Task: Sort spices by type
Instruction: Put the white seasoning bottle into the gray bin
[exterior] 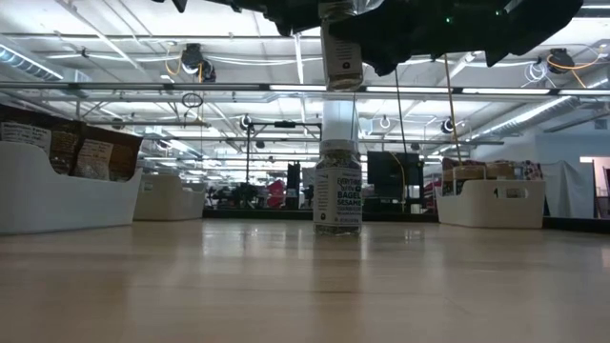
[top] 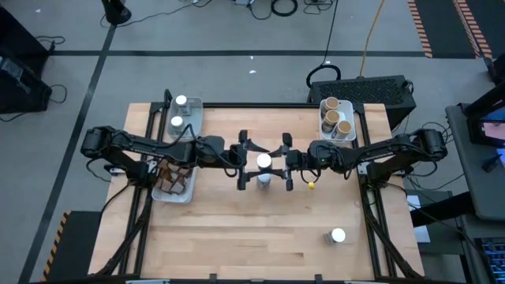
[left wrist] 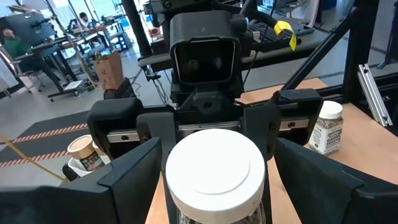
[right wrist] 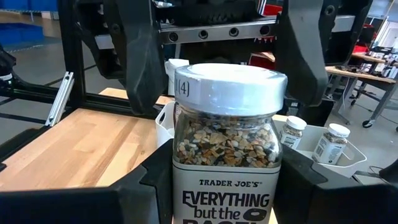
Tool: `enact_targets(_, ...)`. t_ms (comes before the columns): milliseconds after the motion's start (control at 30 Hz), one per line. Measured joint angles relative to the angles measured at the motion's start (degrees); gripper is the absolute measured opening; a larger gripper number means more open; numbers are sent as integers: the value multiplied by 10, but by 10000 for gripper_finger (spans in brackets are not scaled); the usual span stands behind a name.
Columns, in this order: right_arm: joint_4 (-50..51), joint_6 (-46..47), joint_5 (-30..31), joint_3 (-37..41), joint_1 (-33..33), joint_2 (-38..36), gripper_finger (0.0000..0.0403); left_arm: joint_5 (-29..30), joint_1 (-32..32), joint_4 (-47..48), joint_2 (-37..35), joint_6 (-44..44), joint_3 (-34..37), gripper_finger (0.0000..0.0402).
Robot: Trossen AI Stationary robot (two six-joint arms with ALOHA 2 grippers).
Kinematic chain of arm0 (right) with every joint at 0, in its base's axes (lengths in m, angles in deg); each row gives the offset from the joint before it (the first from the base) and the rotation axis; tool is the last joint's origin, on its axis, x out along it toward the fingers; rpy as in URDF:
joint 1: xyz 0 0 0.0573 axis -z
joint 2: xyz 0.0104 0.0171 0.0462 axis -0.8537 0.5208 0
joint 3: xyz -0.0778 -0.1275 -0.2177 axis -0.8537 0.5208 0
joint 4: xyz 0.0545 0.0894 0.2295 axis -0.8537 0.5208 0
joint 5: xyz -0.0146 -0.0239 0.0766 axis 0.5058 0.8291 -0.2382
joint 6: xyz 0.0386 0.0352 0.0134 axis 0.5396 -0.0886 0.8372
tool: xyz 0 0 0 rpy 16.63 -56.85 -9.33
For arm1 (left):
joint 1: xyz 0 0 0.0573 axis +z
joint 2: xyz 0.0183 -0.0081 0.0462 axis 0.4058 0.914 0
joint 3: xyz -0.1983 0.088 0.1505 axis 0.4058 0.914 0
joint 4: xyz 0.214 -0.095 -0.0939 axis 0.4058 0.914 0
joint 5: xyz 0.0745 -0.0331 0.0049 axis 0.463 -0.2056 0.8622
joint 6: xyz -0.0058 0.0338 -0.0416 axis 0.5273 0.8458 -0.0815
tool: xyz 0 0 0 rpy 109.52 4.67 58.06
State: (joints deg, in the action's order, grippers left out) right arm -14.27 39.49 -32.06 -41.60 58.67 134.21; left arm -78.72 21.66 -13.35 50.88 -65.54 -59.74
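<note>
A white-lidded spice jar hangs upright above mid-table, between my two grippers, which meet there level from opposite sides. My right gripper is shut on it. My left gripper is open, with one finger on each side of the jar's white lid; narrow gaps show and it does not touch. In the low view the held jar hangs clear above a second white-lidded jar, which stands on its base on the table. From above, the held jar's lid shows between the grippers. My right gripper pinches the jar's glass body between its two fingers, below the lid, on two opposite sides. The fingers come level from the table's right side. The jar stays upright, lid up, lifted clear of the table and of the jar beneath it.
A white tray at the far left holds white-lidded jars. A tray nearer on the left holds brown packets. A tray at the far right holds cork-topped jars. One more white-lidded jar stands near the right front.
</note>
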Motion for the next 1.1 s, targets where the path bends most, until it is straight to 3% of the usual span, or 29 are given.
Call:
enact_targets(600, -18, 9, 0, 0, 0, 0, 171, -5, 0, 2, 0, -2, 0, 307)
enact_targets(900, -17, 5, -3, 0, 0, 0, 178, -5, 0, 2, 0, -3, 0, 215)
enact_targets(1100, -17, -1, -1, 0, 0, 0, 228, -4, 0, 3, 0, -1, 0, 211)
